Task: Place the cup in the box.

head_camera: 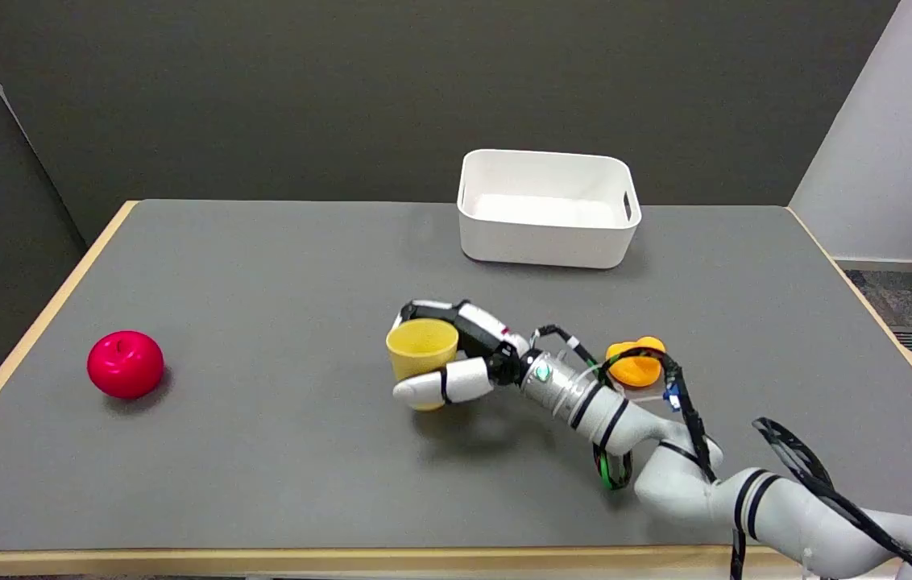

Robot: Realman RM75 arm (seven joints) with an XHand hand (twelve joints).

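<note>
**Right hand gripping the yellow cup at mid-table**

The grey table (279, 451), edged in pale wood, is filling most of the view and is carrying everything else. The right arm (665, 459), white with black bands and trailing black cables, is reaching in from the lower right corner and stretching toward the table's middle.

The white box (546, 234) is sitting at the far side of the table, right of centre, with its open top facing up and a handle slot showing in its right wall. Nothing is showing inside it.

The right hand (456, 354) is wrapping around the yellow cup (421, 346): one white finger is crossing the cup's near side low down, while the black-and-white fingers are curving round its far side. The cup is standing upright with its mouth open to the ceiling, near the centre of the table and well apart from the box. Whether its base is touching the table is hard to tell.

A red apple (126, 364) is resting alone near the left edge, well apart from the cup. An orange object (635, 364) is lying just behind the arm's wrist, partly hidden by cable.
</note>
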